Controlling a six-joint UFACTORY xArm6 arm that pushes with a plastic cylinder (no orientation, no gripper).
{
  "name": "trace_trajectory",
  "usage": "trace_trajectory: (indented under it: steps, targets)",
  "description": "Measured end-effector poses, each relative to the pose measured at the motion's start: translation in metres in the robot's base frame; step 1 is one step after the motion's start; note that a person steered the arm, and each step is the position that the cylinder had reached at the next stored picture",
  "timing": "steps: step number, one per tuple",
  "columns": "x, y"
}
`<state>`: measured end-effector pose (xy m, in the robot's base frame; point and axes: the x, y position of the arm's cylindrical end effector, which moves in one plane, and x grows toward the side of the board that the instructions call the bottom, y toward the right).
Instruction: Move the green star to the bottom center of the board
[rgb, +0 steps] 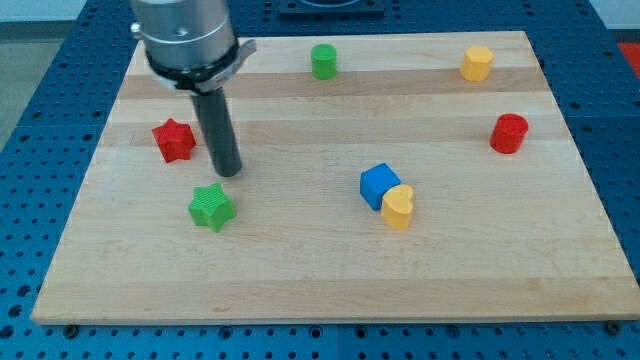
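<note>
The green star lies on the wooden board at the view's left, a little below mid-height. My tip stands just above and slightly right of the star, a small gap apart from it. The rod rises to the arm's grey body at the view's top left. A red star lies left of the rod.
A blue cube touches a yellow heart near the board's middle. A green cylinder sits at the top centre, a yellow block at the top right, and a red cylinder at the right.
</note>
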<state>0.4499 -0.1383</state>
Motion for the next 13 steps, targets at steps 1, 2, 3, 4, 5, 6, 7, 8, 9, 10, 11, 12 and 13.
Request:
trace_trajectory:
  steps: [1,2,3,4,5,6,7,8,9,10,11,12,13]
  targets:
    - [0.005,-0.019]
    - [0.005,-0.029]
    - [0.027,0.002]
    - [0.055,0.058]
    - [0.057,0.069]
    - [0.049,0.055]
    - [0.005,0.033]
    - [0.013,-0.016]
    - [0.034,-0.053]
    - [0.038,-0.051]
    - [0.051,-0.009]
    - [0.051,0.036]
    - [0.051,0.046]
